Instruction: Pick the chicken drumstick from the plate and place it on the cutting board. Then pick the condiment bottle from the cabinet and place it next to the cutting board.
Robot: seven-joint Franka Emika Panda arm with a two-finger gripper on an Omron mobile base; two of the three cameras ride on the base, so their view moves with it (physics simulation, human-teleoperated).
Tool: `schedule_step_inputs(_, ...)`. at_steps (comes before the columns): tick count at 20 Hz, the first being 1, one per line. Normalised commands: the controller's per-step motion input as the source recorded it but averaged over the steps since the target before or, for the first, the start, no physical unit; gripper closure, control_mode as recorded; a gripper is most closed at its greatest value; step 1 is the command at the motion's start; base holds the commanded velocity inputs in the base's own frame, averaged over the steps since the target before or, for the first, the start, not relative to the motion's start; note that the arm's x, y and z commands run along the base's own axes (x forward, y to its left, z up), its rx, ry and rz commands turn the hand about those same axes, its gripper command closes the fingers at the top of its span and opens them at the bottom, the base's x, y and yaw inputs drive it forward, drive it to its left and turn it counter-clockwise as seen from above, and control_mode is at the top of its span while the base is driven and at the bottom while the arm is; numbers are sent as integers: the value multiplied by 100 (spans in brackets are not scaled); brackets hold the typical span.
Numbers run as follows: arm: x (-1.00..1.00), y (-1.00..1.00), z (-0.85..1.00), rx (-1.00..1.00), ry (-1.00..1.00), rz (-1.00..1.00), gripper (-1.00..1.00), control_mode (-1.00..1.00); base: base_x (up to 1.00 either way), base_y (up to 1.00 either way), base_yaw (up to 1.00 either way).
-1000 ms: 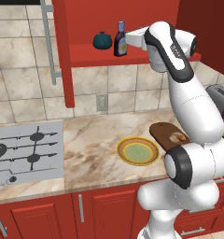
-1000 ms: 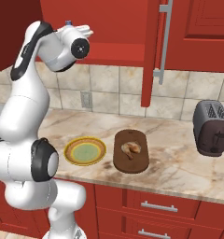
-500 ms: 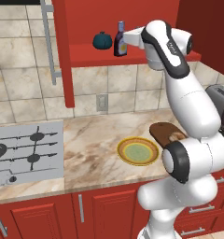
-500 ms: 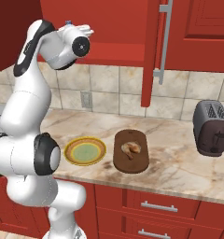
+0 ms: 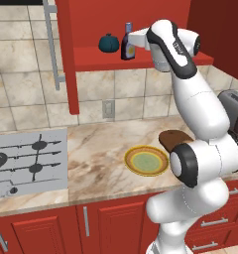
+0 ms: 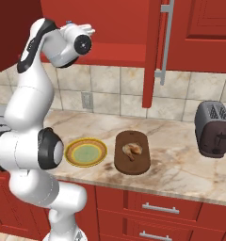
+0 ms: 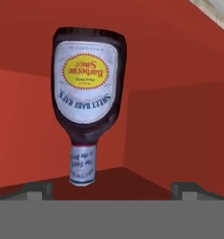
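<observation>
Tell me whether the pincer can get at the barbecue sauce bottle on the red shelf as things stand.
Probably yes. The pincer is open and faces the barbecue sauce bottle head-on, with nothing between them. The teal pumpkin-shaped object stands apart to the side on the cabinet shelf, so the approach looks free.

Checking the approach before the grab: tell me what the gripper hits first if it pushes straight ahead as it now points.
The condiment bottle, most likely. The open gripper faces it on the cabinet shelf, the bottle roughly centred between the fingertips. Beyond it is the red back panel. How much gap remains is unclear.
</observation>
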Motion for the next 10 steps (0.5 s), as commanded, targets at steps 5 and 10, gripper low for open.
schedule_step_inputs(5, 18, 2, 0, 0, 0, 0, -100, -100, 0, 0, 0)
schedule_step_inputs(10, 16, 2, 0, 0, 0, 0, -100, -100, 0, 0, 0)
